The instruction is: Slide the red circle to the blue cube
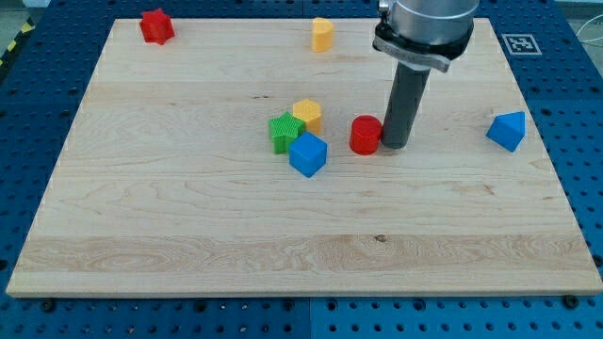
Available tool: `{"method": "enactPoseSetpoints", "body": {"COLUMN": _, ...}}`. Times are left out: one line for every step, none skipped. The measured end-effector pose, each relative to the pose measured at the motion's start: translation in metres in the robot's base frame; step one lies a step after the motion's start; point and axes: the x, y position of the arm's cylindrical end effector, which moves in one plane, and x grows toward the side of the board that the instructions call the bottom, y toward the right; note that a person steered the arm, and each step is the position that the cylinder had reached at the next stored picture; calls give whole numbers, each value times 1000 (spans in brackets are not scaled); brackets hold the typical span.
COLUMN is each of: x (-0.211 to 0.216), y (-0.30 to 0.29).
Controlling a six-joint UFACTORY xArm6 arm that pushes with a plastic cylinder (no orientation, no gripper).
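Note:
The red circle (365, 135) lies on the wooden board right of the view's middle. The blue cube (308, 153) sits a short way to its left and slightly lower, with a small gap between them. My tip (394, 145) stands just right of the red circle, touching or almost touching its right side. The rod rises straight up from there to the arm at the view's top.
A green star (285, 131) and a yellow block (307, 115) crowd the blue cube's upper left. A red star-like block (156, 26) is at the top left, a yellow block (323, 34) at the top middle, a blue block (507, 131) at the right.

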Motion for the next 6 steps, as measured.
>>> {"method": "enactPoseSetpoints", "body": {"x": -29, "y": 0}}
{"method": "enactPoseSetpoints", "body": {"x": -49, "y": 0}}
{"method": "enactPoseSetpoints", "body": {"x": -49, "y": 0}}
{"method": "enactPoseSetpoints", "body": {"x": -38, "y": 0}}
{"method": "enactPoseSetpoints", "body": {"x": -24, "y": -2}}
{"method": "enactPoseSetpoints", "body": {"x": -9, "y": -7}}
